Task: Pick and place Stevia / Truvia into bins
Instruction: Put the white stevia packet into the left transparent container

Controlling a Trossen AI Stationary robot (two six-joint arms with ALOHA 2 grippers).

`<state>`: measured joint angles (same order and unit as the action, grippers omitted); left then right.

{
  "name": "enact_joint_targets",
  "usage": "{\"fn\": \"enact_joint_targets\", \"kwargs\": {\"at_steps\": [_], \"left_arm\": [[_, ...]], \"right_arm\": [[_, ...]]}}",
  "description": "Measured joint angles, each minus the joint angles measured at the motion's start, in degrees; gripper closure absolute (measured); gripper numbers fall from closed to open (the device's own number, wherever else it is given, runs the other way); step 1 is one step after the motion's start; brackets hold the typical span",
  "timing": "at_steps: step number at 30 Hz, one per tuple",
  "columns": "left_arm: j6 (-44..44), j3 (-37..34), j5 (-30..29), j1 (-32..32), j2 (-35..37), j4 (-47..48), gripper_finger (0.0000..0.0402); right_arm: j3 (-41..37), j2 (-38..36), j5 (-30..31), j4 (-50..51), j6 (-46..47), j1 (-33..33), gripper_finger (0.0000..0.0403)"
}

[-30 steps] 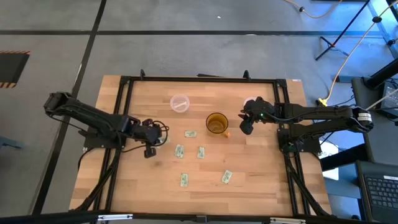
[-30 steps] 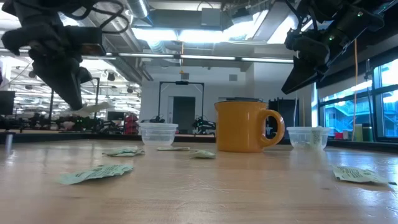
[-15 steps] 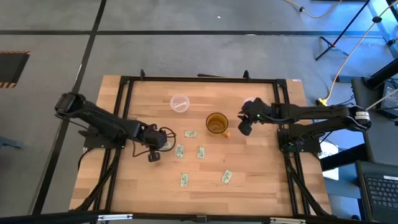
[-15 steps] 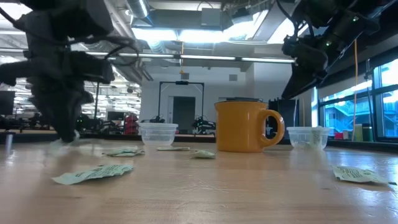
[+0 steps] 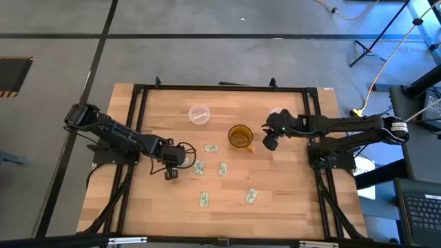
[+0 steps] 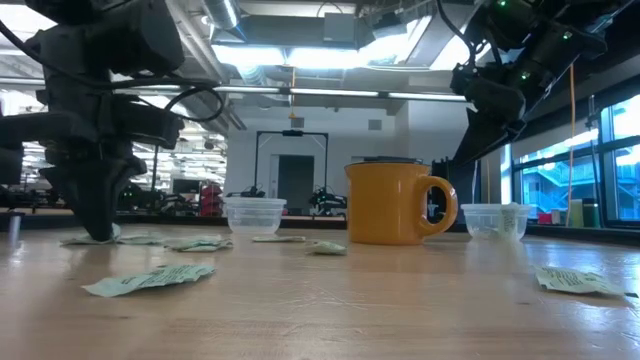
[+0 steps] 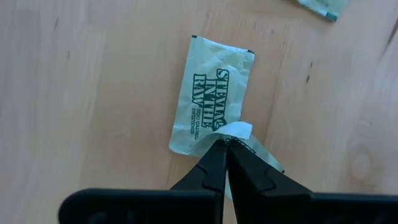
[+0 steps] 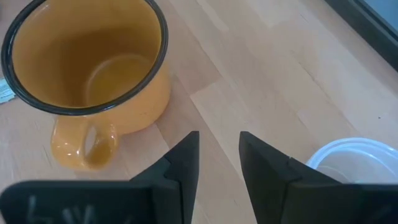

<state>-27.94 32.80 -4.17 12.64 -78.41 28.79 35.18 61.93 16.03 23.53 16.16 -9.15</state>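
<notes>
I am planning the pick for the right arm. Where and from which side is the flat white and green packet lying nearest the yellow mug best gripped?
The flat white-and-green paper packet lies flat on the wooden table, so probably come straight down and pinch one short edge. The yellow mug stands close beside it, so the edge away from the mug seems safer. The right gripper is open, above the table beside the mug.

Yellow mug point(image 5: 240, 136) — upright on wooden table point(image 5: 289, 200)

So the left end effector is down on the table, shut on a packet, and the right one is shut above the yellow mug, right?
Not quite: the right end effector is open, as the right wrist view shows, beside the yellow mug. The left end effector is shut on a packet.
</notes>
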Motion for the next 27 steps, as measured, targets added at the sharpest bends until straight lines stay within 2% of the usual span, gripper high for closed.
{"fn": "enact_joint_targets", "kwargs": {"at_steps": [12, 20, 27], "left_arm": [[-0.69, 0.00, 0.29, 0.00, 0.24, -0.25, 0.0326], [-1.54, 0.00, 2.25, 1.00, 0.26, 0.43, 0.0306], [-4.49, 0.16, 1.20, 2.87, 0.39, 3.49, 0.0291]], "right_arm": [[0.01, -0.03, 0.00, 0.04, -0.15, 0.02, 0.0286], [0.01, -0.04, 0.00, 0.07, -0.15, 0.01, 0.0286], [0.00, -0.04, 0.00, 0.04, -0.15, 0.01, 0.0286]]}}
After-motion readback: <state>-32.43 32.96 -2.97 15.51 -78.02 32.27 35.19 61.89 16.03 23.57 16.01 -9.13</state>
